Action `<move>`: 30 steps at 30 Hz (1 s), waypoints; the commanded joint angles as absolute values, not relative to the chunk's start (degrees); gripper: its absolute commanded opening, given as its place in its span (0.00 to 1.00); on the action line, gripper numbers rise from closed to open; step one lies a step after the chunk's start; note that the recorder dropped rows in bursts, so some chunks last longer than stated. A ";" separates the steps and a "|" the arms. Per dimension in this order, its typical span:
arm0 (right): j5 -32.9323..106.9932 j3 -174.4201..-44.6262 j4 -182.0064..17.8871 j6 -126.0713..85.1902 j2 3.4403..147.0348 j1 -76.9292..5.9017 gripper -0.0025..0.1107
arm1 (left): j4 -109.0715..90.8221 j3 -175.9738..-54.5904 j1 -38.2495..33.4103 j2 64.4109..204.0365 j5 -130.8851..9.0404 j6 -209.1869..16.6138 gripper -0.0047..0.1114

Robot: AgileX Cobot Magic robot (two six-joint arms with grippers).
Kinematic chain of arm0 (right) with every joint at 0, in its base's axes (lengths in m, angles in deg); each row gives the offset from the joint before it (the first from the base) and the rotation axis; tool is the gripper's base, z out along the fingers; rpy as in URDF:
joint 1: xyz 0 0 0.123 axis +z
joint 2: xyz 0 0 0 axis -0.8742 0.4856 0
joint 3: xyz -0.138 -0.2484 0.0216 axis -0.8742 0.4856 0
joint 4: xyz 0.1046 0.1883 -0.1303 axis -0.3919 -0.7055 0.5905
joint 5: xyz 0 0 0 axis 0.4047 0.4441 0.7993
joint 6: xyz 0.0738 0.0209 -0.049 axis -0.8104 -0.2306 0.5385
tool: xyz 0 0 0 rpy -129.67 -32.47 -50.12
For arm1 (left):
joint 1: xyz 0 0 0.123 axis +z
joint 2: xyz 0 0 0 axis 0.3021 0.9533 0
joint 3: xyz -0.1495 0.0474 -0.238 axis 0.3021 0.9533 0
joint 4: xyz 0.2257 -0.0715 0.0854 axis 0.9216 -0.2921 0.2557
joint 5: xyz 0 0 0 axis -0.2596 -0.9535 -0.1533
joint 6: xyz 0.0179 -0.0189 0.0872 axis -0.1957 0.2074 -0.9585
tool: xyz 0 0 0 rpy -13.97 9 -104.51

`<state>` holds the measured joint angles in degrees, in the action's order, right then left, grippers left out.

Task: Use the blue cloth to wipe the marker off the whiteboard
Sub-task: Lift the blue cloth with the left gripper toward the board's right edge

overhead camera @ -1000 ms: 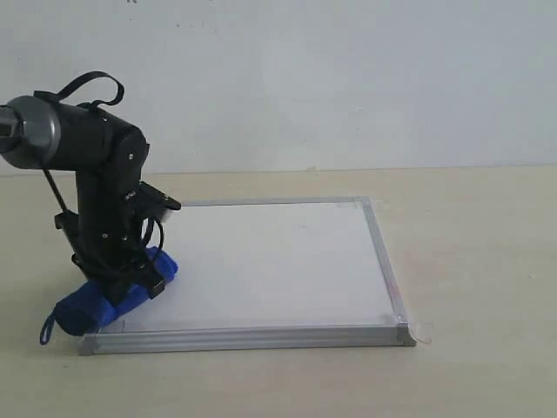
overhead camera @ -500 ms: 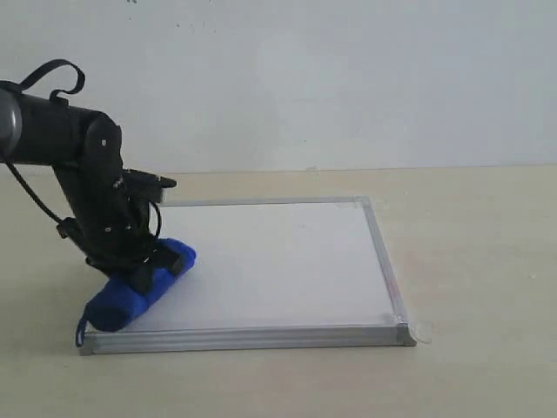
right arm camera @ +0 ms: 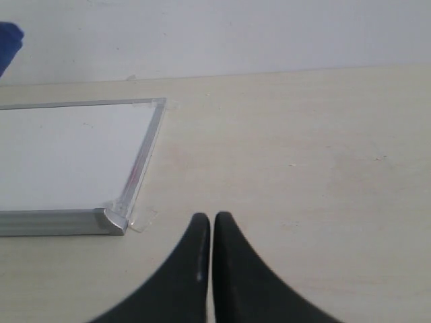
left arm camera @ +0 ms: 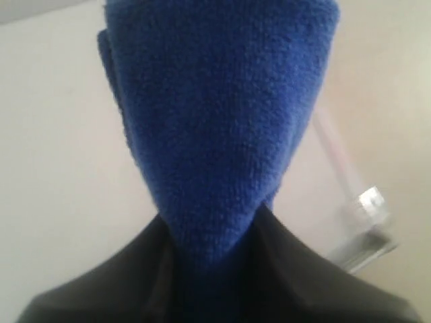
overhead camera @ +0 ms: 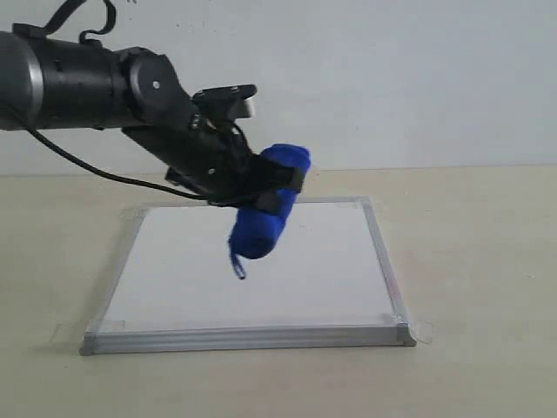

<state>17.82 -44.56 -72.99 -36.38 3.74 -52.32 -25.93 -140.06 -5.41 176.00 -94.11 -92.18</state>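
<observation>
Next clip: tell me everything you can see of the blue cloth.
The blue cloth is bright royal-blue, fuzzy, rolled into a sausage-shaped bundle. A small blue loop tag dangles from its lower end. It hangs tilted in the air over the whiteboard, apparently not touching it. Only the left gripper touches it, its dark fingers clamped on the upper part.

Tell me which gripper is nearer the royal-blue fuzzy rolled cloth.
Left. The left gripper clamps the blue cloth above the silver-framed whiteboard; the right gripper sits shut over the table, off the board's corner.
</observation>
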 commanded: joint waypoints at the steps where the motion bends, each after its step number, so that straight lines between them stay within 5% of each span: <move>1: 17.96 -44.63 -72.77 -36.20 3.44 -52.42 0.03 | -32.59 -140.40 -11.77 175.81 -82.95 -91.36 0.07; 17: 17.96 -44.63 -72.77 -36.20 3.44 -52.42 0.03 | -54.42 -141.87 -16.37 179.09 -82.86 -91.47 0.07; 30: 17.96 -44.63 -72.77 -36.20 3.44 -52.42 0.03 | -60.44 -158.07 -18.98 191.79 -86.04 -90.84 0.07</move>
